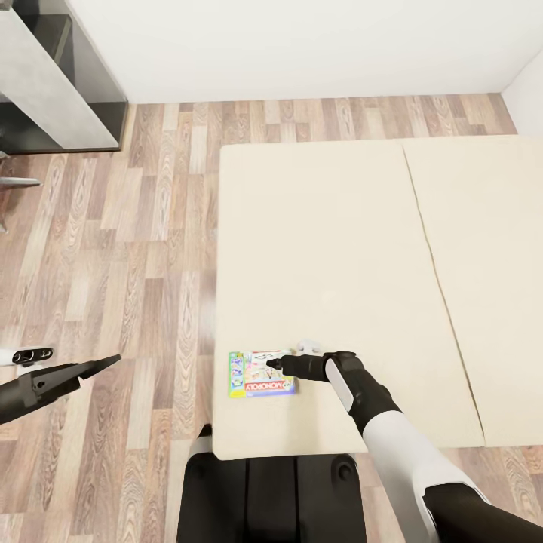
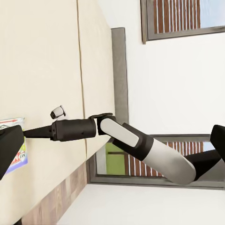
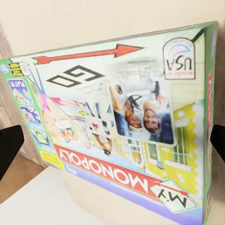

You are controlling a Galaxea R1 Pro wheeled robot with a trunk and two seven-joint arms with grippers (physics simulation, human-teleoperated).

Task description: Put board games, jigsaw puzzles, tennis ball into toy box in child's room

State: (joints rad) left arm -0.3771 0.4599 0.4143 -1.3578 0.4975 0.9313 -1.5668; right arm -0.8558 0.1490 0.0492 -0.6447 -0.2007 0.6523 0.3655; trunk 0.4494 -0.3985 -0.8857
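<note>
Right claw (image 1: 273, 364) spread over board game (image 1: 261, 375), beige bed (image 1: 324, 249)

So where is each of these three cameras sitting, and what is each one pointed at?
Head view: from the robot's head, looking down at the bed, the board game near its edge, both arms, the right claw and the left claw.
Left wrist view: from the left arm, looking across the bed at the right arm; dark claw fingers at the edges.
Right wrist view: from the right arm, close over the board game; dark finger edges at the sides.
Shared: all three show the board game.
</note>
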